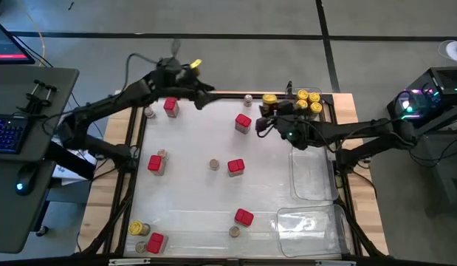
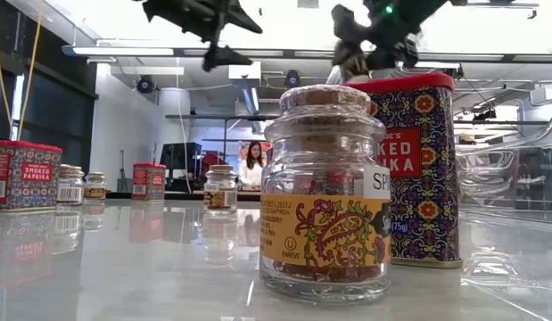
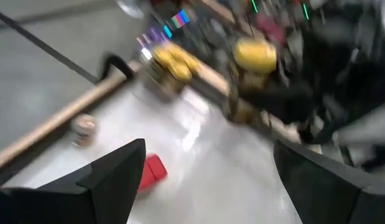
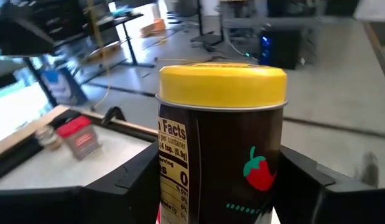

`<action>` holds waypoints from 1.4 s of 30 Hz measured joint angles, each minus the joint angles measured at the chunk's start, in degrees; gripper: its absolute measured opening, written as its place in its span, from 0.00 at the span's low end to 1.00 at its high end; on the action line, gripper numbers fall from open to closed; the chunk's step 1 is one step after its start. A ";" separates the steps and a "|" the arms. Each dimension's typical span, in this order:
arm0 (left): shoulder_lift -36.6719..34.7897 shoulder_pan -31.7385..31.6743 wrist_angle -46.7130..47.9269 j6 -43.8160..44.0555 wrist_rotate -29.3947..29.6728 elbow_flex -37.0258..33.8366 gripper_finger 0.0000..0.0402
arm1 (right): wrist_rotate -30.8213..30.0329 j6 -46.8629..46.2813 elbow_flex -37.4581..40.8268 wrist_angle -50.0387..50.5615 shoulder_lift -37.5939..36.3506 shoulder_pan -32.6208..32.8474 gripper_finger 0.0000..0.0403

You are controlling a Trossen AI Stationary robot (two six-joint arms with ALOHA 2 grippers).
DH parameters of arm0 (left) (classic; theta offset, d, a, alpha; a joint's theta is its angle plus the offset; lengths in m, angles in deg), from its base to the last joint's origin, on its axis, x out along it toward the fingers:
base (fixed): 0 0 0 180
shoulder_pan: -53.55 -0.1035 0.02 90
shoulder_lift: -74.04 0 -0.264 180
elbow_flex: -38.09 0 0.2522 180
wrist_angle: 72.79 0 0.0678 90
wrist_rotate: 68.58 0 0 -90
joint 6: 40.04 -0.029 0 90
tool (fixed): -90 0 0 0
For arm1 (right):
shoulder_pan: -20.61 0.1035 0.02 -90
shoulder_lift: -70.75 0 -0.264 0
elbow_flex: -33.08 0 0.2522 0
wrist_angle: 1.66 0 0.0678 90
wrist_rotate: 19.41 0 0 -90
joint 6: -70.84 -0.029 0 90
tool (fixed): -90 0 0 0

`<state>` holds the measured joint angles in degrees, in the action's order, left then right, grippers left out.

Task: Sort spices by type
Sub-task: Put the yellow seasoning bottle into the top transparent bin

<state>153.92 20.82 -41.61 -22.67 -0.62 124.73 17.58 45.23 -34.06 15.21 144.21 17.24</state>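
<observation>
My right gripper (image 1: pixel 266 112) (image 4: pixel 220 168) is shut on a dark round jar with a yellow lid (image 1: pixel 270 99) (image 4: pixel 222 84), above the table's far right part, next to a cluster of yellow-lidded jars (image 1: pixel 309 100) in the far right corner. My left gripper (image 1: pixel 206 96) (image 3: pixel 204 155) hangs open in the air over the far edge and touches nothing. Several red tins (image 1: pixel 243 122) and small cork-topped jars (image 1: pixel 213 164) stand scattered on their bases. One more yellow-lidded jar (image 1: pixel 138 228) stands near the near left corner. My right gripper pinches the yellow-lidded jar by its dark body (image 4: pixel 180 180), just below the lid, one finger (image 4: pixel 127 186) on each side. The fingers come roughly level from the table's right. The jar stands upright in the hold, lifted clear of the table.
Three clear plastic trays (image 1: pixel 311 177) (image 1: pixel 309 225) lie along the right side. A raised frame (image 1: pixel 132 148) rims the white table. In the low view a cork-topped jar (image 2: pixel 327 192) and a red tin (image 2: pixel 418 169) stand near the near edge. A person (image 2: pixel 254 165) shows far behind.
</observation>
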 joint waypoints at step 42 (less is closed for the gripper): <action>8.98 16.44 20.13 -45.09 10.52 15.74 0.85 | 38.11 36.13 -18.86 6.13 12.06 -0.09 0.56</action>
<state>162.90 37.26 -21.48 -67.76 9.90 140.47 55.69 81.37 -52.93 21.34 156.26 17.15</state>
